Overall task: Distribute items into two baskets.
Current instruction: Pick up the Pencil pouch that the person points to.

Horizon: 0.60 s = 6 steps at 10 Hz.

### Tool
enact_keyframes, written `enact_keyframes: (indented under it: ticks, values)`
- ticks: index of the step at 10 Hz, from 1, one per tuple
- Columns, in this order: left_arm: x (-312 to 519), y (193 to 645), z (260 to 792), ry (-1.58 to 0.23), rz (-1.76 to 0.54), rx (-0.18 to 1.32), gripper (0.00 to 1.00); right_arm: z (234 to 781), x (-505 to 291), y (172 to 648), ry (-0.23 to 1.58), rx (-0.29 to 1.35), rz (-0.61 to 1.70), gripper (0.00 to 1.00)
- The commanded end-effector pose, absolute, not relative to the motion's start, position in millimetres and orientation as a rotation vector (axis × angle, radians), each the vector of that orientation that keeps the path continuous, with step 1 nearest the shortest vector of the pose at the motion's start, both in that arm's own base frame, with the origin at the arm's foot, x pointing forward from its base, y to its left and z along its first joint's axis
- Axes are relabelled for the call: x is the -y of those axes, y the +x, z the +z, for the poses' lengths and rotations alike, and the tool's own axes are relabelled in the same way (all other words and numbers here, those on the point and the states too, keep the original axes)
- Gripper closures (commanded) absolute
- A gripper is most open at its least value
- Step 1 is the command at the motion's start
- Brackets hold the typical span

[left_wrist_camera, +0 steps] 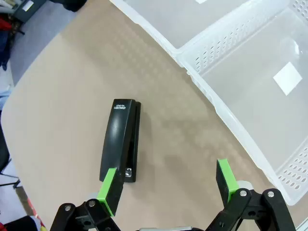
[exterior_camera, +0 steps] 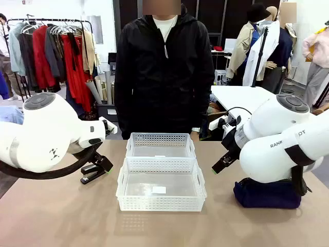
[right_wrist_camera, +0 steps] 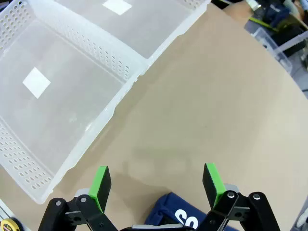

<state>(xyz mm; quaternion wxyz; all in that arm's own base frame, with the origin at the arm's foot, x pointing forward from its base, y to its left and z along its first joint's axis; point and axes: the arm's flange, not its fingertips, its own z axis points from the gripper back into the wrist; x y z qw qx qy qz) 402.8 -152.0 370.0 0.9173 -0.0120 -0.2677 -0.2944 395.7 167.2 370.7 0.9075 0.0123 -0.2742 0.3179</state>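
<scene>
Black stapler (left_wrist_camera: 120,139) lies lengthwise away from left jaws; both jaws wide.

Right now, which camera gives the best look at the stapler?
The left wrist view: the stapler lies nearly whole on the table, seen from above, large, with its printed label visible. The front view shows the stapler small, dark and side-on at the table's left.

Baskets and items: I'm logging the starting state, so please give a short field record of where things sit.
near basket: empty but for a white label
far basket: empty, rim against the near one
stapler: on the table, left of the baskets
pouch: on the table, right of the baskets
left gripper: open, above the stapler's end
right gripper: open, above the pouch's edge
</scene>
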Motion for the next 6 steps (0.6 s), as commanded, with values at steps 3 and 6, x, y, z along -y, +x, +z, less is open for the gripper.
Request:
enact_keyframes:
  ticks: [3, 6]
  values:
    - [152.0, 402.8, 370.2, -0.025, -0.606, 0.551, 0.0, 370.7, -167.2, 395.6, 0.025, 0.566, 0.656, 0.0]
    - [152.0, 402.8, 370.2, -0.025, -0.606, 0.551, 0.0, 370.7, -167.2, 395.6, 0.025, 0.566, 0.656, 0.0]
